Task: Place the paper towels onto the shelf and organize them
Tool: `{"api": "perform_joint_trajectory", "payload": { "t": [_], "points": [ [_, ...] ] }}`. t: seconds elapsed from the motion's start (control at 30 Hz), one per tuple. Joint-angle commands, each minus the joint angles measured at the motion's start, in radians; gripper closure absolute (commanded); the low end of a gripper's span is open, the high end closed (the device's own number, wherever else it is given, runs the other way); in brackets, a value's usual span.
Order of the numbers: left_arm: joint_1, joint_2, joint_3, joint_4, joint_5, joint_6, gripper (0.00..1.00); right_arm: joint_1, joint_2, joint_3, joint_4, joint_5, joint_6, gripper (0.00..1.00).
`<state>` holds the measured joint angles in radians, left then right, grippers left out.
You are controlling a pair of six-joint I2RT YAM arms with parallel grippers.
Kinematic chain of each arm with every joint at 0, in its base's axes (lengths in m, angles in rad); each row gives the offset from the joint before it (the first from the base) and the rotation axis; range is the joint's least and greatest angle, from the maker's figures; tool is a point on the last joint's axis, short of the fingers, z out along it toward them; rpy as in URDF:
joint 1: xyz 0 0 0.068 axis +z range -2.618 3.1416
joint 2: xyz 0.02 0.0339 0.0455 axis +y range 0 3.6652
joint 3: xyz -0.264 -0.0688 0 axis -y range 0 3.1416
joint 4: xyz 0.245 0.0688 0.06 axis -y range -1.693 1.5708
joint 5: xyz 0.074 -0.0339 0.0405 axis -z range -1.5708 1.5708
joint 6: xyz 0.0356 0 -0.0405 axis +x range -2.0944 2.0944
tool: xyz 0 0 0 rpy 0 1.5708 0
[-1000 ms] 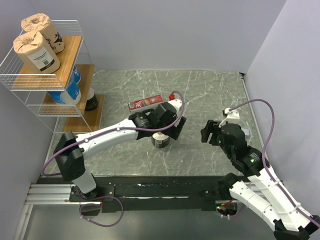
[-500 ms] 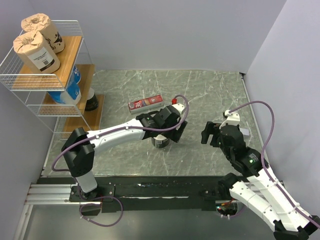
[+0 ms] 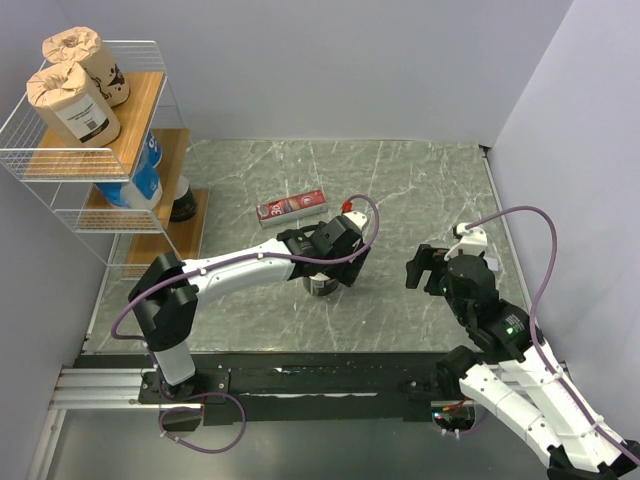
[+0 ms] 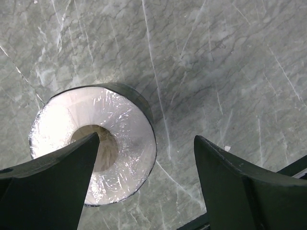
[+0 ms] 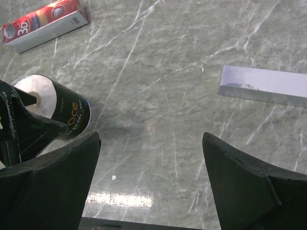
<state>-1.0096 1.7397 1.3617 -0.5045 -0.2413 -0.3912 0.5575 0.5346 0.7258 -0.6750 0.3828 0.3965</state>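
The dark wrapped paper towel roll [image 4: 93,151] stands upright on the grey marble table [image 3: 420,180], below my left gripper [image 4: 146,143]. Its jaws are apart, one over the hollow core, one outside the wall, not clamped. The flat red rectangular box [image 3: 291,207] lies near, toward the white wire-and-wood shelf [image 3: 140,100]. My right gripper [image 5: 151,139] hangs spread, well apart.

Shiny film on polished stone
The dark roll [image 4: 125,125] wears glossy, crinkled plastic wrap; the bench [image 4: 216,72] is smooth marbled stone.
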Motion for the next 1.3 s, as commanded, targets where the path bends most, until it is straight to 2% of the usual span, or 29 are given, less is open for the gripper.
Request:
{"api": "perform_joint_trajectory", "payload": {
  "t": [0.0, 0.43, 0.57, 0.7, 1.03, 1.27],
  "points": [
    [-0.007, -0.012, -0.013, -0.002, -0.029, -0.026, 0.14, -0.005, -0.005, 0.020, 0.014, 0.024, -0.005, 0.06],
    [-0.007, 0.021, -0.019, -0.043, -0.134, 0.005, 0.38, -0.005, -0.027, 0.006, 0.025, 0.011, -0.010, 0.06],
    [0.003, 0.012, -0.016, -0.081, -0.237, 0.014, 0.54, -0.005, -0.041, 0.003, 0.028, 0.010, -0.013, 0.06],
    [0.058, -0.023, -0.016, -0.118, -0.289, 0.017, 0.66, -0.005, -0.044, 0.001, 0.026, 0.010, -0.016, 0.06],
    [0.245, -0.149, -0.055, -0.177, -0.426, 0.048, 0.66, -0.005, -0.064, -0.011, 0.025, 0.013, -0.022, 0.06],
    [0.422, -0.125, -0.052, -0.167, -0.505, 0.098, 0.67, -0.004, -0.071, -0.022, 0.046, -0.005, -0.016, 0.05]
  ]
}}
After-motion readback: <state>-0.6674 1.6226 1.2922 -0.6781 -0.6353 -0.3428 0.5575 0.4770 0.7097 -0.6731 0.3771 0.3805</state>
